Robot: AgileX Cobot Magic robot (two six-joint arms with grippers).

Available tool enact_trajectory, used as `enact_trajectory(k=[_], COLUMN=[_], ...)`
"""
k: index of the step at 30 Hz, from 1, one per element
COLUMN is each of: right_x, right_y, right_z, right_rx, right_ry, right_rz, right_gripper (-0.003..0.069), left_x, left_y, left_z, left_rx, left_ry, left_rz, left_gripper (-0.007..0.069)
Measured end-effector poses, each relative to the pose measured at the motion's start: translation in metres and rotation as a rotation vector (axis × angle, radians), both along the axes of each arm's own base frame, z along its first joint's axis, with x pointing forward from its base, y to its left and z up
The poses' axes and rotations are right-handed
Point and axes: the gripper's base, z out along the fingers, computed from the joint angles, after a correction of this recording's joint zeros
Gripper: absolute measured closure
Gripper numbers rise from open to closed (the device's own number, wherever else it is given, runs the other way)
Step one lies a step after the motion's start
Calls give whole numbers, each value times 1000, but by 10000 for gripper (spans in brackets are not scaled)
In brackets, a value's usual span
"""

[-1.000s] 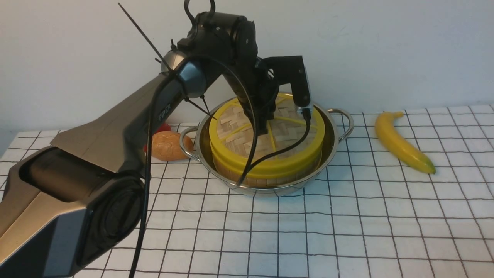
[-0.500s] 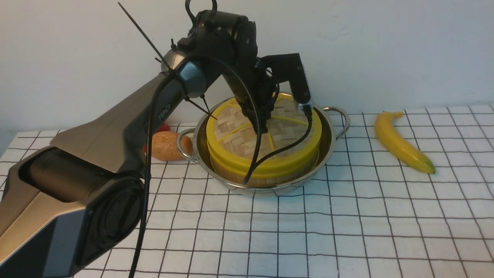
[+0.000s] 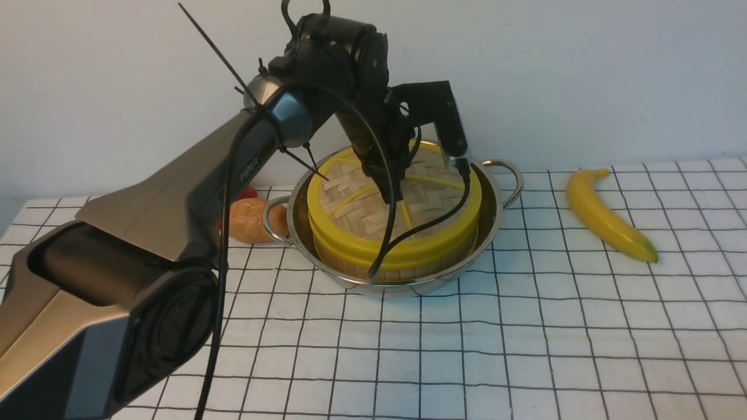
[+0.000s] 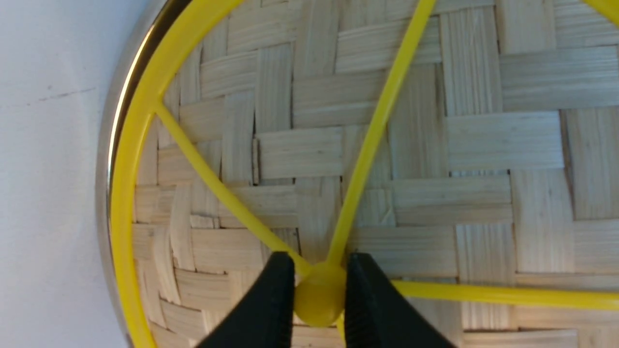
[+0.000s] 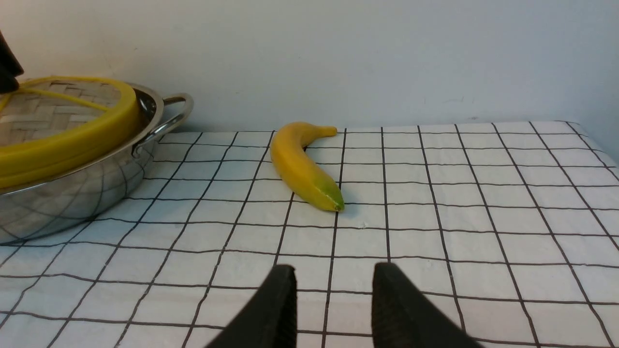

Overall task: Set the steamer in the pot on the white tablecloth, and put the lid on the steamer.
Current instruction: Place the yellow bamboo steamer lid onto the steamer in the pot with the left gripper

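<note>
- Front view: the left arm (image 3: 175,192) is reaching forward over the pot (image 3: 490,221), which is sitting on the white tablecloth (image 3: 525,350) near the back wall.
- The steamer (image 3: 408,265) is sitting inside the pot, its bamboo side showing below a yellow rim.
- The lid (image 3: 356,204) is lying flat on top of the steamer, covering it.
- The left gripper (image 3: 392,195) is pointing down at the middle of the lid.
- Left wrist view: the two black fingertips (image 4: 275,299) are standing either side of the lid's yellow hub (image 4: 319,299), very close to it. The pictures are not showing whether they are pinching it or have let go, so I cannot tell.
- Yellow spokes are running out from the hub to the lid's rim, with the pot's steel edge just beyond it.
- Right wrist view: the right gripper (image 5: 331,299) is hovering over bare cloth with its fingers apart and nothing between them.
- A banana (image 3: 607,216) is lying on the cloth to the right of the pot, well apart from it.
- A bread roll (image 3: 251,219) is lying just beside the pot's left handle, with something red partly hidden behind it.
</note>
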Motion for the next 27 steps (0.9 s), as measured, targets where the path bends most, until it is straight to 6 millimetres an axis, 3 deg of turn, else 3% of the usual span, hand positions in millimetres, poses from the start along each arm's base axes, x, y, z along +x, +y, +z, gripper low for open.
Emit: enact_trajectory(k=[7, 11, 27], right_x=[0, 0, 0], right_y=[0, 0, 0], right_z=[0, 0, 0], right_rx=[0, 0, 1], right_ry=[0, 0, 0], right_rz=[0, 0, 0], right_gripper=[416, 416, 416], left_x=[1, 1, -4], left_y=[6, 7, 11], left_z=[1, 7, 22], left_rx=[48, 34, 34], left_ry=[-4, -28, -32], left_rz=[9, 19, 36], left_gripper=[270, 191, 161])
